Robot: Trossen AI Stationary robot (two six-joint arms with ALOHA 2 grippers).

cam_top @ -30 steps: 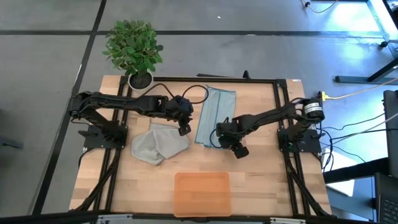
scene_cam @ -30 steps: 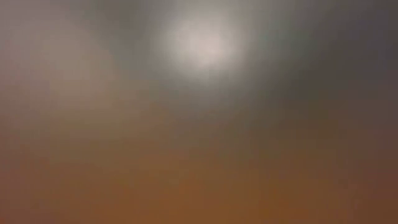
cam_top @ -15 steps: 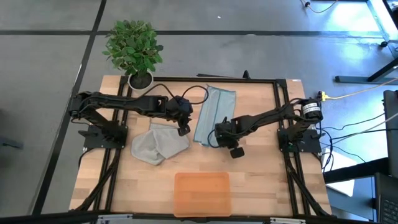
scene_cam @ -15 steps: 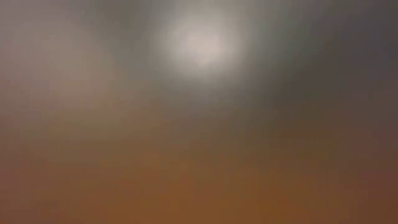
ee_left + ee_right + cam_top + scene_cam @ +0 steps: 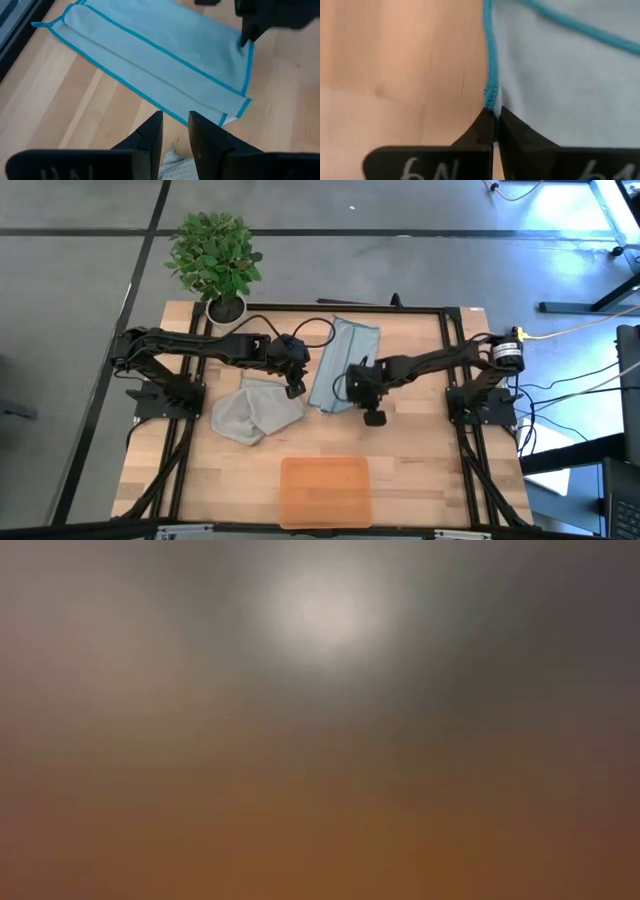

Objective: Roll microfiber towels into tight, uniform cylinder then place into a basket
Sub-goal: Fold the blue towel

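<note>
Since a second ago, the right arm is swinging inward and up across the frame, carrying the right claw (image 5: 352,383) from the bare wood beside the blue towel (image 5: 340,360) onto that towel's right-hand edge near its lower corner, and its jaws are closing from apart to pinched together. Seen from the right wrist, the two dark fingertips (image 5: 487,120) are meeting on the teal stitched hem, so the claw is clamping on the blue towel's edge, most likely to lift or fold that edge as the start of a roll. From above, the blue towel is lying flat and folded lengthwise at the upper middle of the table (image 5: 420,470), slanting slightly. Left of it, the left claw (image 5: 293,383) is hovering where the blue towel and the grey towel (image 5: 252,412) nearly meet; its fingers (image 5: 150,134) are standing a little apart with nothing between them, and a scrap of grey cloth is showing just under them, so this arm seems to be waiting close by to help hold or tuck. Crumpled rather than rolled, the grey towel is sitting left of centre. At the bottom middle, the orange basket (image 5: 325,490) is lying well apart from both towels with nothing in it, so no roll is finished yet. A potted plant (image 5: 214,258) is standing at the upper left corner. At table height, the camera is showing only blur.
</note>
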